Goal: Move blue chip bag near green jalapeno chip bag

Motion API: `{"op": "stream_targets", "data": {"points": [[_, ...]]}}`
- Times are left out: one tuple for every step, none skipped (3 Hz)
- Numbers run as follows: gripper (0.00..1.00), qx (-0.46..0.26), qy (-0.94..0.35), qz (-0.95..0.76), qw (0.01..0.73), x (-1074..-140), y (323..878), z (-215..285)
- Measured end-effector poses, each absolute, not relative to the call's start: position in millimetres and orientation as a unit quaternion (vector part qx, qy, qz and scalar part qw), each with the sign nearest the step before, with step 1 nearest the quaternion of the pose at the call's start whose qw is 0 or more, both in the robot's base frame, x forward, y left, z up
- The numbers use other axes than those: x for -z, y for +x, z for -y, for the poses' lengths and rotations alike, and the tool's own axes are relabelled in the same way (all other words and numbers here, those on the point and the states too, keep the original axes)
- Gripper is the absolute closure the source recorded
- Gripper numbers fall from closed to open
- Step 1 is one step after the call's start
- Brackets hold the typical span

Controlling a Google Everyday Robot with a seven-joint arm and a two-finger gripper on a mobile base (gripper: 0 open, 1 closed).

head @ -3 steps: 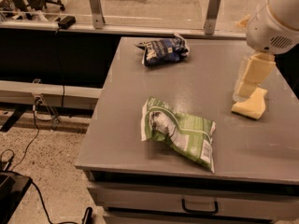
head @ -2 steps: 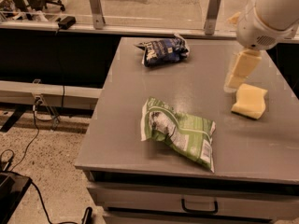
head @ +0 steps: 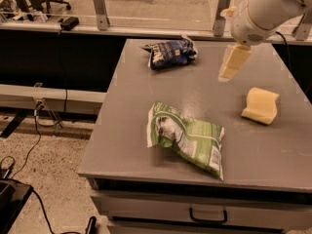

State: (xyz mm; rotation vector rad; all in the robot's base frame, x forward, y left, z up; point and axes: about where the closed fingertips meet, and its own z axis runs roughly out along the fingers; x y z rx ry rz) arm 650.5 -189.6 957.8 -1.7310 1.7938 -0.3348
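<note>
The blue chip bag (head: 170, 52), small, dark navy and crumpled, lies at the far left of the grey table (head: 146, 106). The green jalapeno chip bag (head: 187, 139), larger and light green, lies flat near the table's front edge, well apart from the blue bag. My gripper (head: 232, 65) hangs from the white arm (head: 265, 9) above the table's far right part. It is to the right of the blue bag, holds nothing that I can see, and touches neither bag.
A yellow sponge (head: 261, 105) lies on the table's right side. A drawer with a handle (head: 208, 214) is under the front edge. A railing with posts (head: 100, 6) runs behind the table. Cables lie on the floor at left.
The arm and gripper have moved left and toward the back, away from the yellow sponge and closer to the blue bag. Neither bag nor the sponge has moved.
</note>
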Motion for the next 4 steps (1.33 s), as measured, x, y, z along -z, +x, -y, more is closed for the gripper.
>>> {"op": "stream_targets", "data": {"points": [[0.00,0.127,-0.655,-0.678,0.308,-957.7,650.5,189.6],[0.00,0.154,-0.650,-0.671,0.322,-958.4,662.4,189.5],[0.00,0.197,-0.646,-0.646,0.354,-967.1,696.4,188.1],[0.00,0.228,-0.643,-0.619,0.389,-978.7,732.5,182.8]]}}
